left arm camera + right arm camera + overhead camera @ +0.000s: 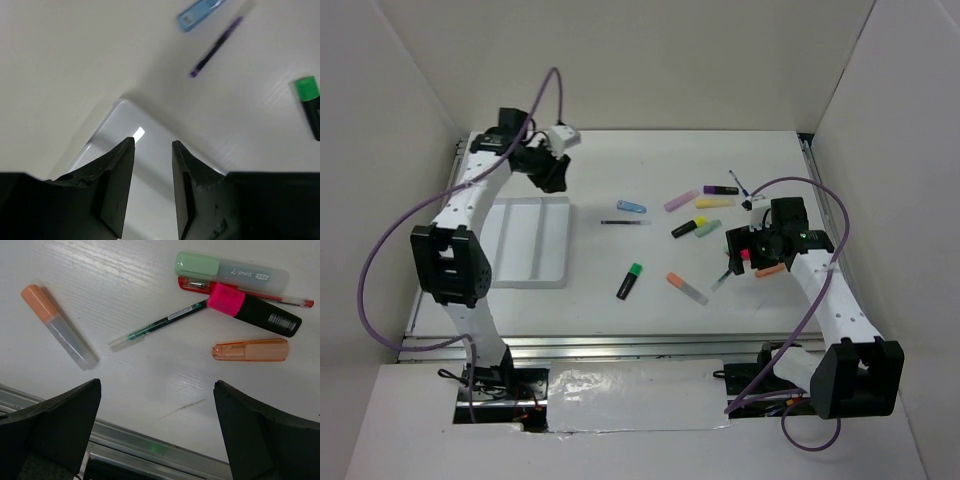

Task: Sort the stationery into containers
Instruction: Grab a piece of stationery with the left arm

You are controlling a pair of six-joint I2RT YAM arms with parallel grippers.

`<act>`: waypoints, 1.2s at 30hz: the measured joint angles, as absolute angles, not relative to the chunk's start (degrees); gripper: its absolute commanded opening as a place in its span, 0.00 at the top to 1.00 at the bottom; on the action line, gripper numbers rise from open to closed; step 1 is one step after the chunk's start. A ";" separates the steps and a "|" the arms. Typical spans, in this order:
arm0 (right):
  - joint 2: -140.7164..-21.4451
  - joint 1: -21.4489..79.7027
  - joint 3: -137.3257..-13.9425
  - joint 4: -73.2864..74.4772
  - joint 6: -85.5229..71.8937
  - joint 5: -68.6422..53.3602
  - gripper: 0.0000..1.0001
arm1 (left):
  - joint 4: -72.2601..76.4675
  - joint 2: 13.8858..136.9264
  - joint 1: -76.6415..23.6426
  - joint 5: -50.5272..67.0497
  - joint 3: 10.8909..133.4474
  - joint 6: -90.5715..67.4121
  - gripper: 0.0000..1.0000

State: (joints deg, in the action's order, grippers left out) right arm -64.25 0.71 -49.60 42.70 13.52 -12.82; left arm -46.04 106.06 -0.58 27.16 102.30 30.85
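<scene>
My left gripper [552, 175] [153, 141] hangs over the far end of the white tray [542, 235] [145, 120], its jaws a narrow gap apart with nothing between them. The stationery lies scattered on the table. In the left wrist view a blue piece [200, 12], a thin purple pen [215, 47] and a green-capped black highlighter [310, 100] show. My right gripper [742, 250] [157, 383] stands wide open over bare table, just short of an orange highlighter [250, 350], a pink-capped black one [255, 309], a mint one [230, 271], a red pen [295, 301] and a thin green pen [160, 324].
An orange-capped clear highlighter [57, 325] [686, 288] lies left of the right gripper. Several more markers [705, 205] lie at centre right. The table's metal front rail [165, 447] runs just below the right fingers. White walls close in the table on three sides.
</scene>
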 measured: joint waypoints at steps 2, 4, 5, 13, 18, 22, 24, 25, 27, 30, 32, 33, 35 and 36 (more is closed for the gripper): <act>-64.27 0.71 -49.60 42.74 13.52 -12.80 0.00 | -45.87 107.59 -6.02 27.99 102.28 31.70 0.53; -64.34 0.71 -49.60 42.85 13.52 -12.73 0.00 | -46.02 110.08 -10.00 28.42 102.96 32.67 0.54; -64.38 0.71 -49.63 42.92 13.52 -12.69 0.00 | -45.91 111.81 -11.81 28.42 103.57 32.99 0.55; -65.56 0.75 -50.70 43.13 13.56 -12.43 0.00 | -47.83 128.18 -19.20 27.31 112.27 36.01 0.54; -66.26 0.75 -50.74 43.27 13.54 -12.49 0.00 | -47.68 131.31 -22.09 24.34 112.40 37.06 0.54; -66.32 0.78 -51.35 43.55 13.54 -12.56 0.00 | -47.16 132.44 -23.51 23.00 112.92 37.43 0.54; -66.32 0.78 -51.88 43.62 13.56 -12.69 0.00 | -46.72 132.99 -23.81 22.68 113.06 37.52 0.55; -66.32 0.78 -52.10 43.68 13.54 -12.71 0.00 | -46.65 133.21 -23.83 22.50 113.06 37.54 0.55; -66.32 0.78 -52.34 43.77 13.56 -12.75 0.00 | -46.30 133.69 -23.79 22.06 113.06 37.56 0.55; -66.32 0.78 -52.60 43.92 13.56 -12.84 0.00 | -45.19 134.02 -23.79 21.50 112.51 37.52 0.57; -66.32 0.78 -52.84 44.23 13.56 -12.91 0.00 | -44.77 134.02 -23.77 21.19 112.49 37.47 0.68; -66.32 0.78 -52.95 44.27 13.56 -12.91 0.00 | -44.75 134.06 -23.83 20.99 112.49 37.60 0.72; -66.32 0.78 -53.23 44.36 13.56 -12.91 0.00 | -44.71 134.06 -24.05 20.58 112.46 38.00 0.77; -66.32 0.78 -53.34 44.38 13.56 -12.91 0.00 | -44.56 134.06 -24.21 20.43 112.22 38.59 0.77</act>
